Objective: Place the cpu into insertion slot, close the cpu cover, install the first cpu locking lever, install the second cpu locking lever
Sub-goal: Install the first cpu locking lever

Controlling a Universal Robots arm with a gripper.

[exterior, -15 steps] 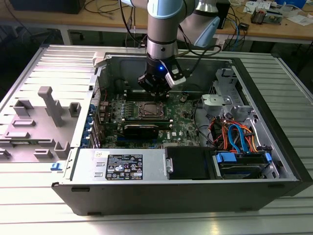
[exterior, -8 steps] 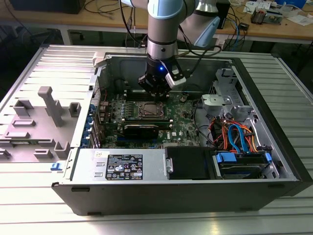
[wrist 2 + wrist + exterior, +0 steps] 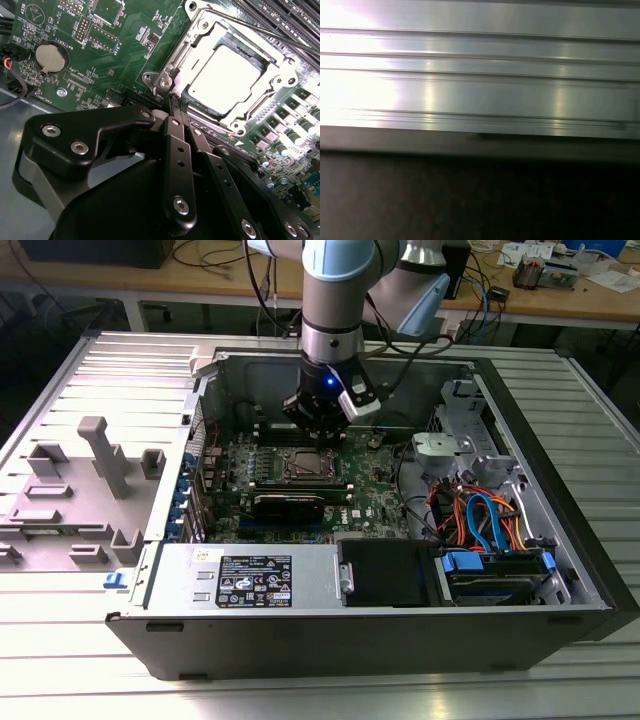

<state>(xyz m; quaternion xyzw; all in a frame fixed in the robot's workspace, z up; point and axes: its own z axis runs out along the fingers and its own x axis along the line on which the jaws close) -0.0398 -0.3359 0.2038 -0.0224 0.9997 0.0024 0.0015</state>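
Observation:
In the second wrist view the cpu (image 3: 225,80), its silver top glaring bright, lies in the insertion slot (image 3: 162,82) on the green board. The cpu cover (image 3: 202,42), a shiny metal frame, lies flat around it. A thin locking lever (image 3: 250,26) runs along one side of the socket. My gripper (image 3: 177,102) is shut, its black fingers (image 3: 175,150) pressed together with the tips right at the socket's edge. I cannot tell whether they touch a lever there. In the exterior view the gripper (image 3: 320,432) hangs just above the insertion slot (image 3: 308,466) inside the open case.
The open computer case (image 3: 300,585) lies on a ribbed aluminium table (image 3: 100,370). A black drive box (image 3: 385,572) and coloured cables (image 3: 480,515) sit at the exterior view's right. Grey plastic holders (image 3: 100,455) stand at its left. A coin battery (image 3: 51,57) is near the socket.

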